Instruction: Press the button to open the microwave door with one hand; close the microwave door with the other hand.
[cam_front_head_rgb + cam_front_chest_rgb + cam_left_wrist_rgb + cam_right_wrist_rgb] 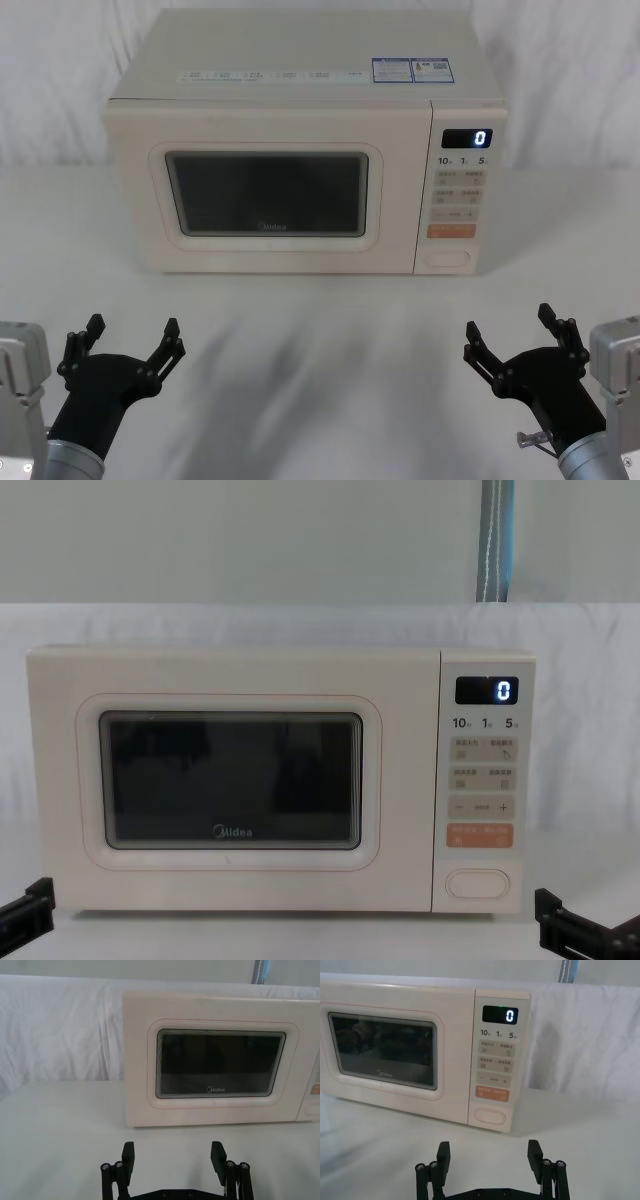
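Squarely ahead of us, the microwave [305,150] sits on the white table [320,330], front facing the robot, its long side running left to right. We note the microwave door [265,190] shut flush with the body; its dark window [230,780] gives no clear look at the inside, so we cannot tell whether anything is in there. The button [448,259] sits at the bottom of the control panel [461,200], on the right end of the front, a wide oval lying with its long axis level, just below the orange key [451,231]. The display [466,138] reads 0. Left gripper [132,341] hovers low over the table, near the robot's left side and well apart from the door, fingers spread wide and holding nothing; right gripper [512,335] mirrors it on the right, fingers likewise spread wide and empty, well short of the button. Head view adds the oven's top with its labels [412,70]. Chest view gives the front dead level, plus a grey strip [496,540] on the wall behind. Left wrist view takes in the door and its brand mark [216,1090] past that gripper's fingertips [128,1152]. Right wrist view takes in the panel and button [490,1116] past that gripper's fingertips [535,1150].
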